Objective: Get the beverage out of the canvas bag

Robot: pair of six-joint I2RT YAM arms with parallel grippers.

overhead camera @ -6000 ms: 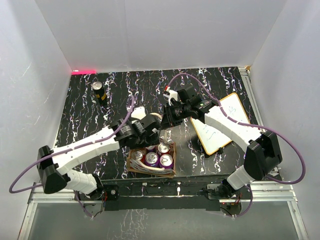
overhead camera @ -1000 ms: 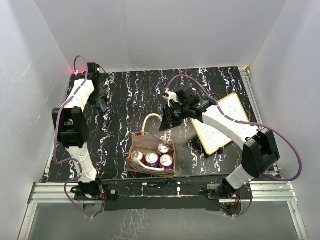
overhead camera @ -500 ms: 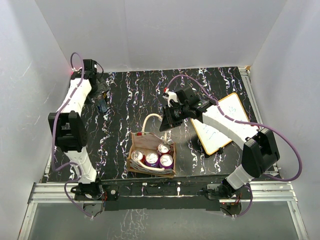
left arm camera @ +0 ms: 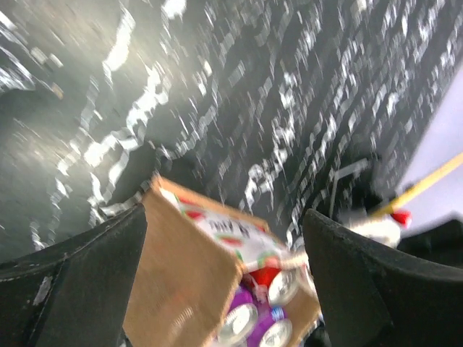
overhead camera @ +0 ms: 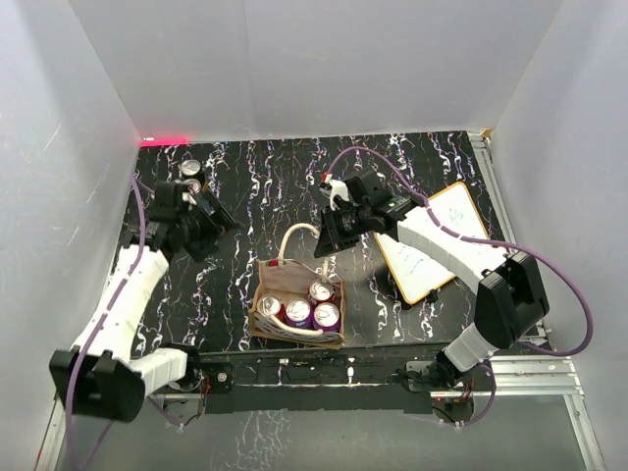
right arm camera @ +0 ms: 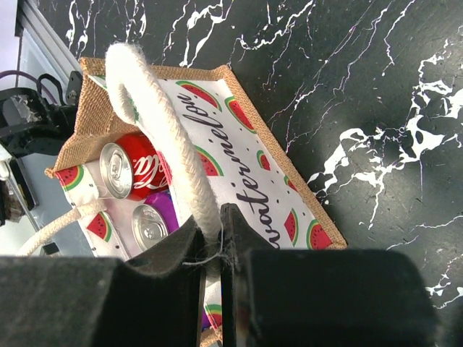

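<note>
The canvas bag (overhead camera: 285, 280) stands near the table's front, tan with a watermelon print on its outside. It holds several cans (overhead camera: 297, 312): a red cola can (right arm camera: 134, 170) and purple ones (right arm camera: 148, 220). My right gripper (overhead camera: 320, 245) is shut on the far cream rope handle (right arm camera: 155, 108) and holds it up above the bag (right arm camera: 90, 123). My left gripper (overhead camera: 218, 228) is open and empty, up and to the left of the bag. In the blurred left wrist view the gripper (left arm camera: 224, 217) has its jaws wide apart, with the bag (left arm camera: 181, 282) below them.
Two cans (overhead camera: 191, 179) stand together at the back left of the black marbled table (overhead camera: 265, 167). An orange-framed whiteboard (overhead camera: 432, 245) lies to the right, under my right arm. White walls close in the left, back and right sides.
Six seconds ago my left gripper was at the bag. It then went to the back-left corner, where a second can now stands, and has swung back toward the bag. The right gripper has not moved.
</note>
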